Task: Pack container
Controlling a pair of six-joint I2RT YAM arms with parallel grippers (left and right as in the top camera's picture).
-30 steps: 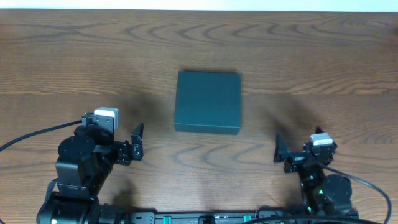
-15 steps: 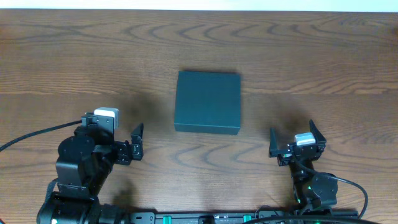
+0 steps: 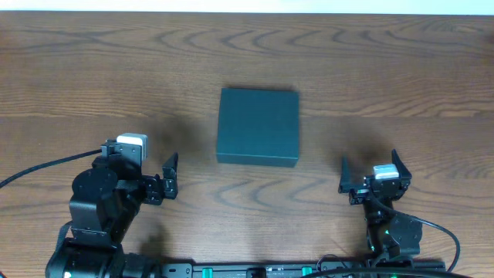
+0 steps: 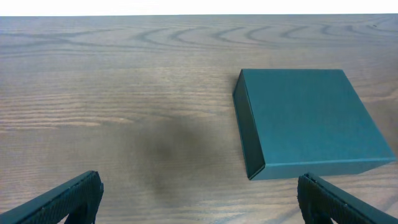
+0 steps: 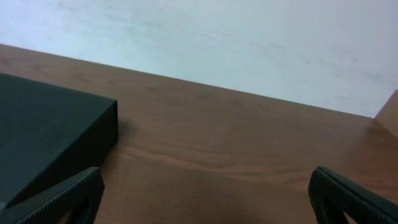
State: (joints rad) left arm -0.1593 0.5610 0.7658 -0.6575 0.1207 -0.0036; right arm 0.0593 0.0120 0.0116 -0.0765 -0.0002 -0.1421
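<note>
Container: dark teal square matte cardboard box [image 3: 258, 126], flap lid down, flat on the brown wooden table [image 3: 93, 69].
Left gripper [image 3: 170, 176]: jaws wide, empty, short of the box on its left.
Right gripper [image 3: 370, 168]: jaws wide, empty, short of it on its right.
Advice: brace one side while you raise the lid's free edge. Hinge side cannot be told.

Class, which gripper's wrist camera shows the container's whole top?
The left gripper: its view takes in the container's entire teal top, while the right gripper's view catches only one dark corner at its left edge.
</note>
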